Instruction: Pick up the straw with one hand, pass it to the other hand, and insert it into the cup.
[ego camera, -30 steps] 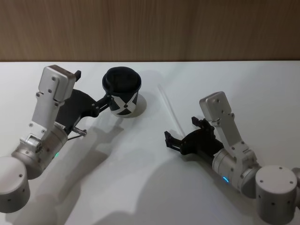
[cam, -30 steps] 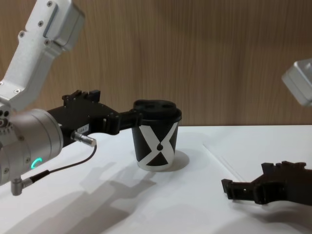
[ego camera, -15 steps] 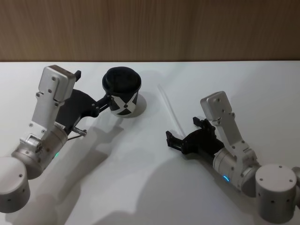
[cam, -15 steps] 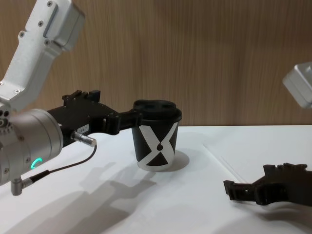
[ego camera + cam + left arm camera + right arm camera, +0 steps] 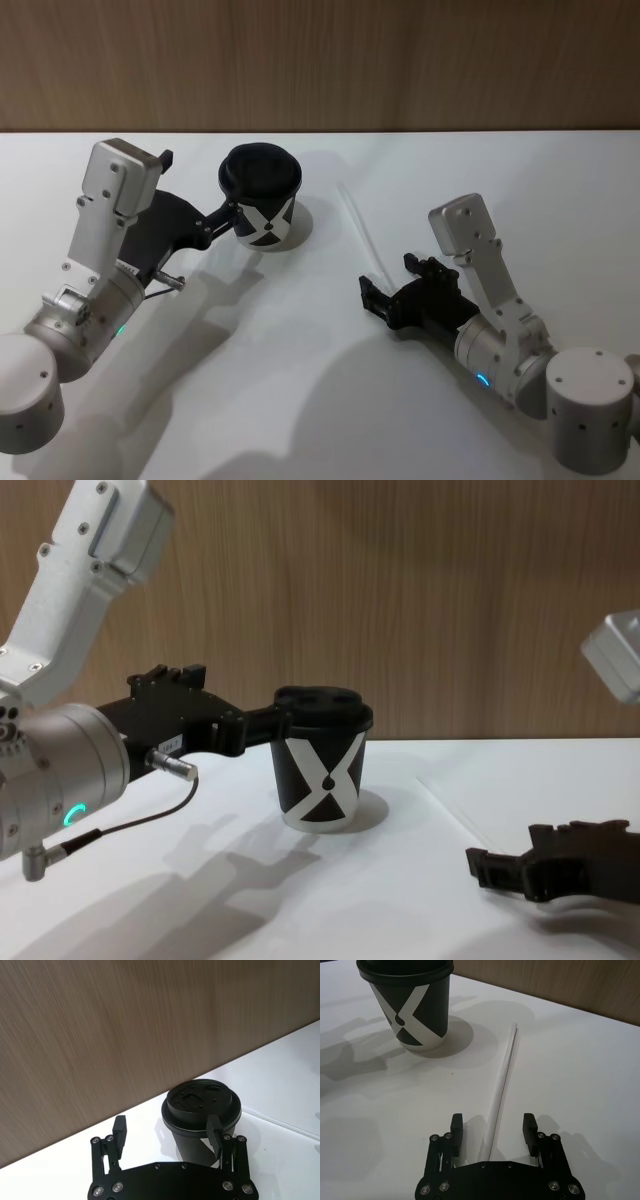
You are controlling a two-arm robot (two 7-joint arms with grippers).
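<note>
The cup (image 5: 262,205) (image 5: 320,770) (image 5: 407,1005) is black with a white X mark and a black domed lid, and it stands upright at the back left of the white table. My left gripper (image 5: 200,185) (image 5: 167,1130) is open beside the cup's left side, with one fingertip (image 5: 215,1132) against the lid's edge. The straw (image 5: 358,225) (image 5: 501,1085) (image 5: 460,815) lies flat on the table to the right of the cup. My right gripper (image 5: 388,277) (image 5: 492,1122) (image 5: 505,848) hangs low and open, its fingers on either side of the straw's near end.
The white table (image 5: 300,400) runs back to a wooden wall (image 5: 400,60). A thin cable (image 5: 130,825) hangs under my left wrist, above the table.
My right gripper has shifted slightly to the right, staying low and open at the straw's near end. The left arm, cup and straw have not moved.
</note>
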